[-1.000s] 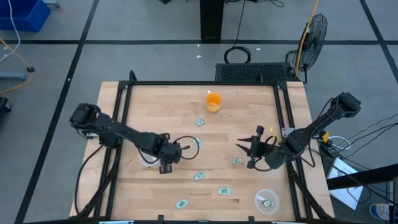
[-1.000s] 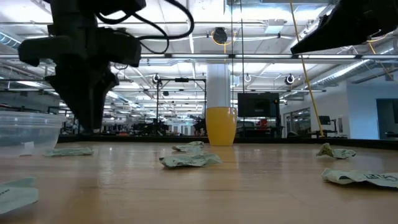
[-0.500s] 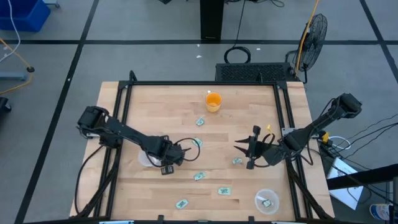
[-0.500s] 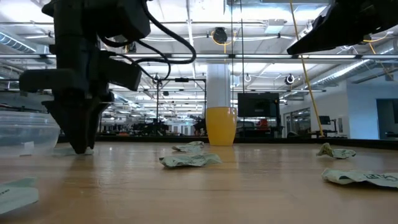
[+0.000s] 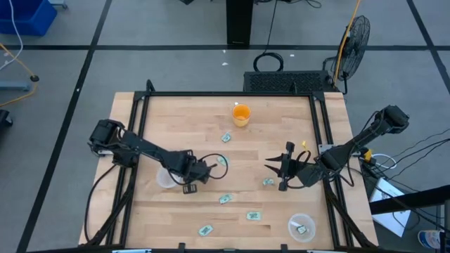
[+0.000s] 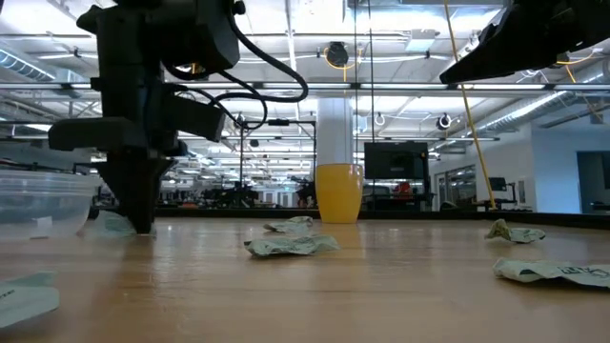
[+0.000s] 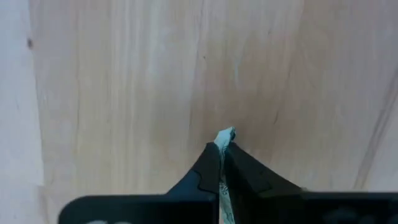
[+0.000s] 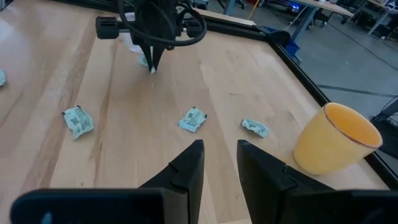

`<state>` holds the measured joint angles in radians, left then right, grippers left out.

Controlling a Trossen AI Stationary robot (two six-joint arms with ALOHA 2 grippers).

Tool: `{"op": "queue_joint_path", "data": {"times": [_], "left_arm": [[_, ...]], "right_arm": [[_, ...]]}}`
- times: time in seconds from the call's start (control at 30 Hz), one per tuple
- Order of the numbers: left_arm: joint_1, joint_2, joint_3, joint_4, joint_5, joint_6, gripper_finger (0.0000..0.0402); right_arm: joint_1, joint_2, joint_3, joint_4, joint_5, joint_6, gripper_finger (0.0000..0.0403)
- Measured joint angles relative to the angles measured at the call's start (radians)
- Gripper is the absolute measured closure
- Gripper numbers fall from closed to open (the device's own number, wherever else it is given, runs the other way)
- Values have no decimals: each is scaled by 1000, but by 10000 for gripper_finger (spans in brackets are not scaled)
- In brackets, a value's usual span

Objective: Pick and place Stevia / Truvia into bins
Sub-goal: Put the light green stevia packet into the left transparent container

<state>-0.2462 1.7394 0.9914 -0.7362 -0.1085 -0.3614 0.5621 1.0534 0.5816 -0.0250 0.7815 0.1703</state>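
My left claw [image 7: 221, 163] was pinched shut on one Stevia packet [image 7: 224, 135], tip down near the table [image 5: 281, 126], left of centre in the high view. Just left of it stood a clear bin [image 5: 166, 178]. My right claw [image 8: 219, 163] hung part open and empty, right of centre. Loose packets [image 5: 225, 199] lay in the lower middle; the second bin [image 5: 302, 227] sat lower right; the orange cup [image 5: 241, 114] upper centre.
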Motion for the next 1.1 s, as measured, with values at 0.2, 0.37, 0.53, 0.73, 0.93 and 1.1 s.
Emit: {"op": "queue_joint_path", "data": {"times": [0.2,0.37,0.53,0.73,0.93,1.1], "left_arm": [[-1,-66,64,-41,-18,97,364],[-7,-149,137,-191,-52,79,382],[-51,-250,140,-364,-89,-95,390],[-173,-338,71,-428,-150,-353,363],[-277,-346,-70,-355,-185,-537,373],[-309,-346,-191,-186,-167,-584,385]], "right_arm": [[0,0,0,5,1,0,312],[0,0,0,12,1,0,312],[0,0,0,11,0,0,312],[0,0,0,9,0,57,312],[0,0,0,5,-1,84,312],[0,0,0,5,-1,84,312]]}}
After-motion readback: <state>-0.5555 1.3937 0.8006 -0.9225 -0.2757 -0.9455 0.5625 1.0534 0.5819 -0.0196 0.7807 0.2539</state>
